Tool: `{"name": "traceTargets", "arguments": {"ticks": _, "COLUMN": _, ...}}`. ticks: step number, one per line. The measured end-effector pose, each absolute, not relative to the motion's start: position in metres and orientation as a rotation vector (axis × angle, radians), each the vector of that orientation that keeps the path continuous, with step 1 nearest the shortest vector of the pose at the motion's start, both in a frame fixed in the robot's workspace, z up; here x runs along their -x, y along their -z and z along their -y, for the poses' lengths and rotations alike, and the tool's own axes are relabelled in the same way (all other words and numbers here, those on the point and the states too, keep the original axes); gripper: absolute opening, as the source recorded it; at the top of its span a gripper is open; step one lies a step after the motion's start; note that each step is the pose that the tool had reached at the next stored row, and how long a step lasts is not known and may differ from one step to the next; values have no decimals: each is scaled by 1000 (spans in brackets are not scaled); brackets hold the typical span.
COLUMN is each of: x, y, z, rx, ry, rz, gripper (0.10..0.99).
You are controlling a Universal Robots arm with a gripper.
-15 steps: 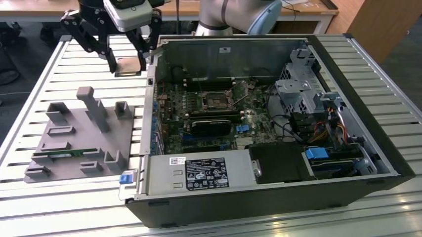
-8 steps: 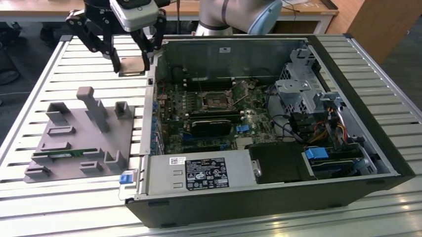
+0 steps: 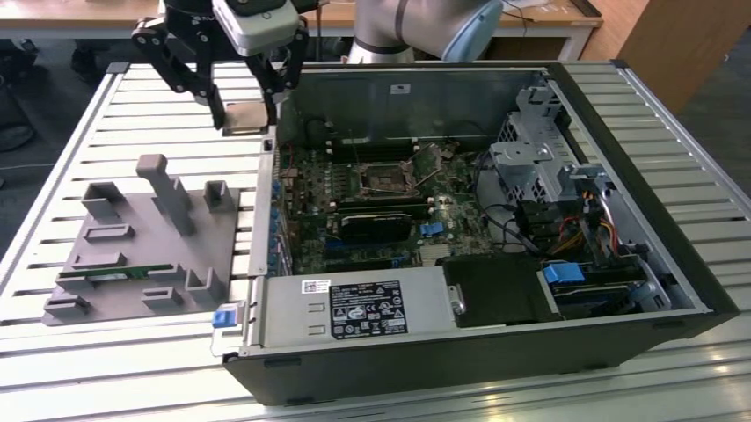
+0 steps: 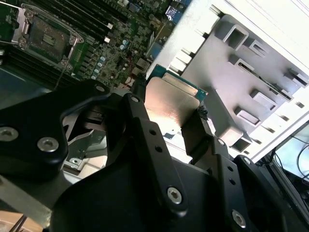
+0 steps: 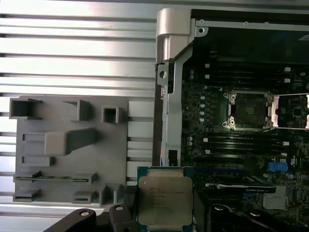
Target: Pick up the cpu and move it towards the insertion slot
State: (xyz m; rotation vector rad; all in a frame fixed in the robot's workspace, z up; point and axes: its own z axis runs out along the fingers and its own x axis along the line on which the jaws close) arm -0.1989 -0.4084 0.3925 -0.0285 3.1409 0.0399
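Slatted metal bench [image 3: 70, 132] | my gripper [image 3: 243, 119] clamps the cpu [image 5: 164, 200], upper left | carry step | insertion slot [image 3: 384, 180] needs squaring above.

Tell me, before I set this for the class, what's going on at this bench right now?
A robot arm's tool is holding the cpu between its fingers, lifted above the slatted table just outside the open computer case. The insertion slot on the motherboard is open and has nothing in it. A grey fixture on the table holds a green memory stick.
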Motion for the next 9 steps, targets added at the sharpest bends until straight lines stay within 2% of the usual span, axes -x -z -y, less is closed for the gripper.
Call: {"name": "traceTargets", "arguments": {"ticks": 9, "x": 190, "y": -393, "z": 408, "rx": 28, "ry": -40, "rz": -3141, "gripper": 541}}
